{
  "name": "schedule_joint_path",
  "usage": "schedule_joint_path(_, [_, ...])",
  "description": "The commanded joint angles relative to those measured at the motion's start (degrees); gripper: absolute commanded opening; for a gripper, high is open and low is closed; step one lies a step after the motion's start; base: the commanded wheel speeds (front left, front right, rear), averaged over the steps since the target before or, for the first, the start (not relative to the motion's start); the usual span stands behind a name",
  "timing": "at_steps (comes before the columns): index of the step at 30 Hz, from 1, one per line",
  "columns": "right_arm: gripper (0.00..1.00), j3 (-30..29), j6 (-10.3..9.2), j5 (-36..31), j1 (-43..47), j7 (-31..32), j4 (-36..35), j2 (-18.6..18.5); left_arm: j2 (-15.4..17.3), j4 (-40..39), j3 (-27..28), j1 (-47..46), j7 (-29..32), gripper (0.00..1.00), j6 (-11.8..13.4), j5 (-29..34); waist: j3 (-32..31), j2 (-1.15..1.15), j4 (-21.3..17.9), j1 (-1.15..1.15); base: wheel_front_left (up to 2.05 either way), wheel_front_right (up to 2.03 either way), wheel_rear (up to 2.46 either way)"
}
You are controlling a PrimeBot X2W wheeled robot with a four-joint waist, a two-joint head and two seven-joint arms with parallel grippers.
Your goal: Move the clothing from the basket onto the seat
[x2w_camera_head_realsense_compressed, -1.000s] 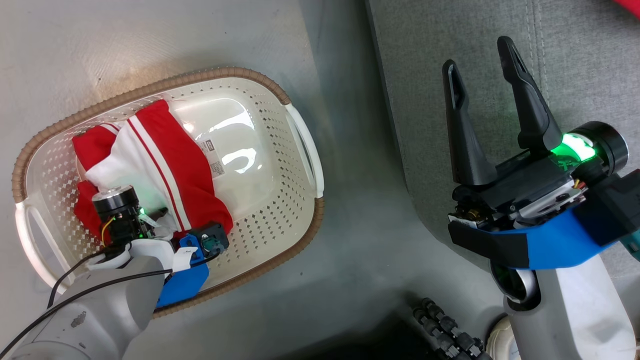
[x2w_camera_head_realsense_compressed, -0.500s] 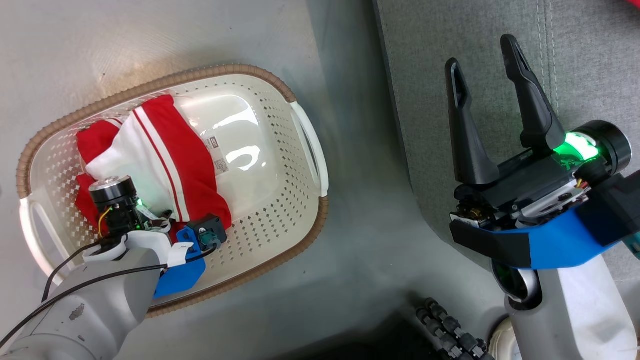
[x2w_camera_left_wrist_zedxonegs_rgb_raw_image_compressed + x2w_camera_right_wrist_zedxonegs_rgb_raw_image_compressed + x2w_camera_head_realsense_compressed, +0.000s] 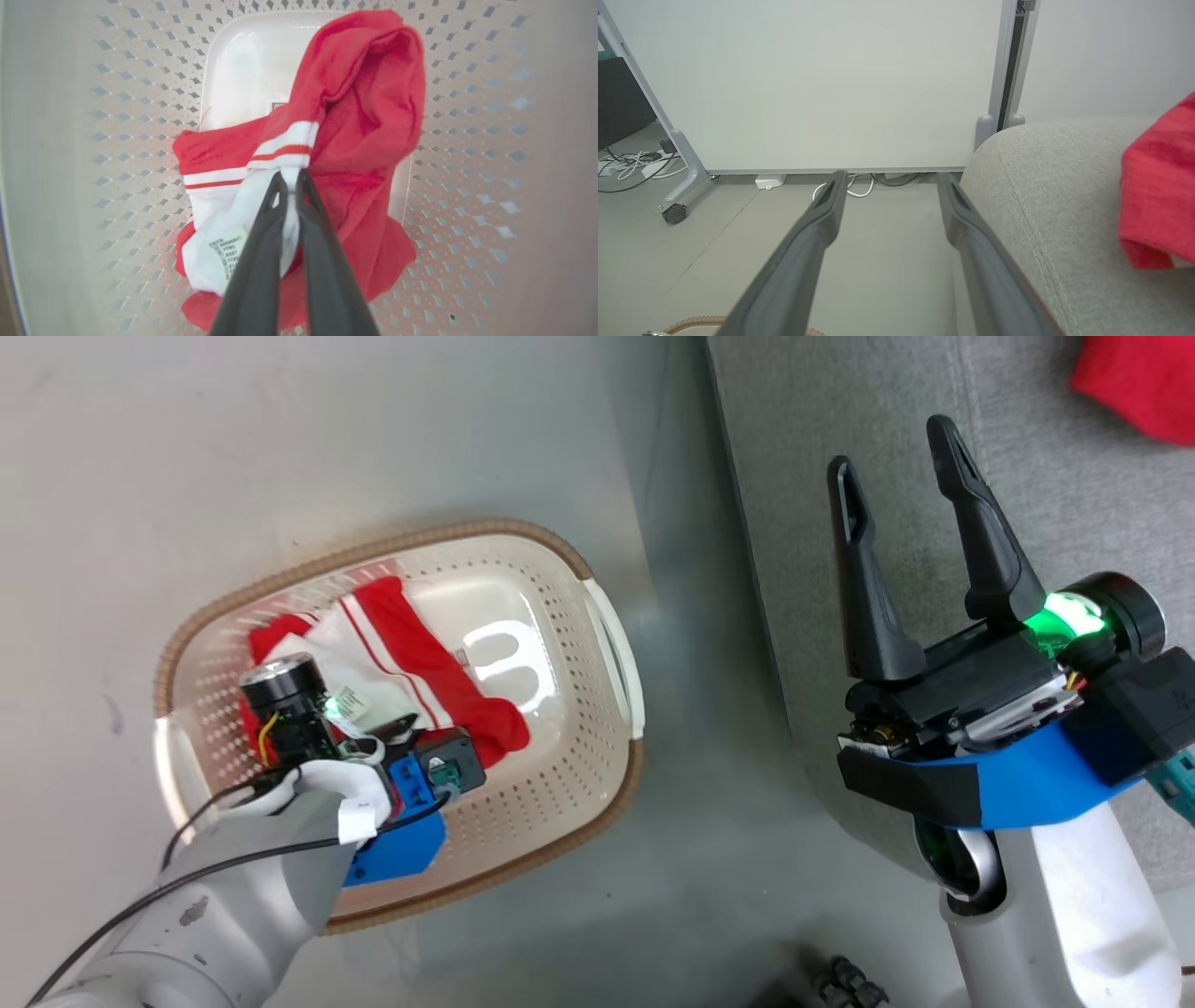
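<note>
A: Pale grey smooth floor all round. Where's the left arm?

B: It reaches down into the oval cream-white perforated plastic basket, wrist bent over the near half. The left gripper has its fingers pinched together on the white ribbed trim of the bright red fabric garment, which is bunched inside the basket. It may be partly raised off the bottom, but that's hard to judge.

A: And the other arm?

B: It's to the right of the basket, over the edge of the light grey upholstered seat cushion. The right gripper has its fingers spread, with nothing between them.

A: Anything else about?

B: A strip of floor separates the basket from the seat. Another red garment lies on the seat, well apart from the basket. Past the basket stands a white panel on castors, with white cables at its foot.
</note>
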Motion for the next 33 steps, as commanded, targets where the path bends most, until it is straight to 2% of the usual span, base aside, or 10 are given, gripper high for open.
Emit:
schedule_joint_path(1, [1.00, -0.24, 0.01, -0.06, 0.77, -0.03, 0.30, 0.00, -0.27, -0.32, -0.16, 0.24, -0.66, 0.00, 0.23, -0.73, -1.28, 0.00, -0.09, 0.00, 0.00, 0.00, 0.00])
schedule_joint_path(17, [1.00, -3.52, 0.01, -3.28, 7.17, -0.03, 4.87, -0.01, -4.52, -6.69, -0.09, 2.61, -7.90, 0.00, 0.23, -14.09, -17.36, 0.00, 7.41, 0.00, 0.00, 0.00, 0.00])
schedule_joint_path(24, [1.00, -4.54, 0.01, -4.16, 10.56, -0.03, 6.09, -0.02, -3.53, -13.52, 4.69, 3.74, -8.29, 0.00, 0.42, -19.12, -23.72, 0.00, 10.04, 0.00, 0.00, 0.00, 0.00])
schedule_joint_path(33, [1.00, -5.50, 0.01, -4.07, 14.37, -0.03, 7.35, -0.02, -0.32, -27.82, 13.85, 8.10, -8.32, 0.00, 3.89, -18.50, -29.92, 0.00, 11.74, 0.00, 0.00, 0.00, 0.00])
